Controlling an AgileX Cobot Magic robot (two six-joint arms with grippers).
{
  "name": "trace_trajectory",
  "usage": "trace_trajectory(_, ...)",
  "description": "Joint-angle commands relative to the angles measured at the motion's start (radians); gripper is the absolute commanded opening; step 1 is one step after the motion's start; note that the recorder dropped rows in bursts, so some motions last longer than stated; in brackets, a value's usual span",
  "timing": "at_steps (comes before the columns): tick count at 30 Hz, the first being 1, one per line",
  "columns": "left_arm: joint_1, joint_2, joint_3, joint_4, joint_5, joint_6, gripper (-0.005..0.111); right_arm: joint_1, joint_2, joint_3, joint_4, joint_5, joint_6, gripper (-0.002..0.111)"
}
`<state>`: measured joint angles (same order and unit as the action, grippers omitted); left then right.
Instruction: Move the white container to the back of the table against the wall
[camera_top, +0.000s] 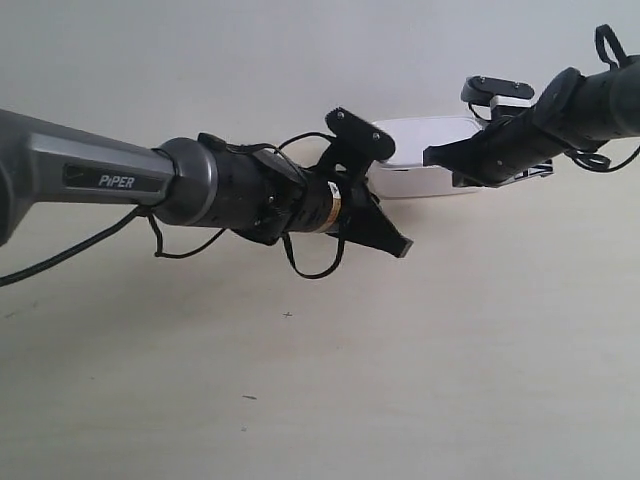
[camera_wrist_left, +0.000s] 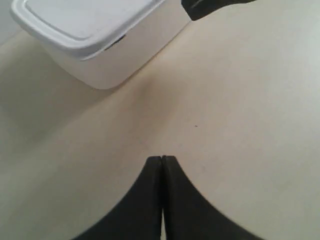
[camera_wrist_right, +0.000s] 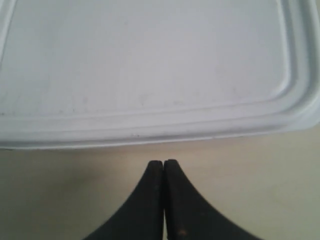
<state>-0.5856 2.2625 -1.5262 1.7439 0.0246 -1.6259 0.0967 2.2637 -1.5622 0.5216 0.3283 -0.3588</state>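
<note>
A: Right gripper (camera_wrist_right: 163, 162): jaws pressed together, empty, tips just beside the lid rim of the low rectangular white plastic container (camera_wrist_right: 150, 65). Left gripper (camera_wrist_left: 161, 159) likewise clenched, standing apart.
B: Why closed?
A: Blunt pusher, probably. Container at back of pale wood-grain table (camera_top: 400, 380), near grey-white wall (camera_top: 200, 60); contact unclear.

You have a plain white container (camera_top: 425, 135) at the frame's upper right, a pale cream wood-grain bench (camera_top: 420, 380) flecked with tiny dark specks, an unmarked grey-white wall (camera_top: 200, 50), and a black left gripper (camera_wrist_left: 161, 160) and right gripper (camera_wrist_right: 163, 162).
</note>
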Motion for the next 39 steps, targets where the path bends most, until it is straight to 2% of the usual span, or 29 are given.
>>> trace_trajectory(1, -0.033, -0.045, 0.048, 0.001, -0.004, 0.006, 0.0, -0.004, 0.005, -0.011, -0.002, -0.033, 0.004, 0.0)
trace_trajectory(10, -0.063, -0.057, 0.052, 0.001, -0.025, 0.006, 0.0, -0.004, 0.007, -0.011, 0.0, -0.067, 0.002, 0.0)
trace_trajectory(21, -0.063, -0.057, 0.052, 0.001, -0.047, 0.006, 0.0, 0.043, 0.019, -0.017, -0.001, -0.131, 0.002, 0.0)
trace_trajectory(39, -0.063, -0.057, 0.052, 0.001, -0.047, 0.006, 0.0, 0.043, 0.131, -0.205, -0.001, -0.084, 0.047, 0.0)
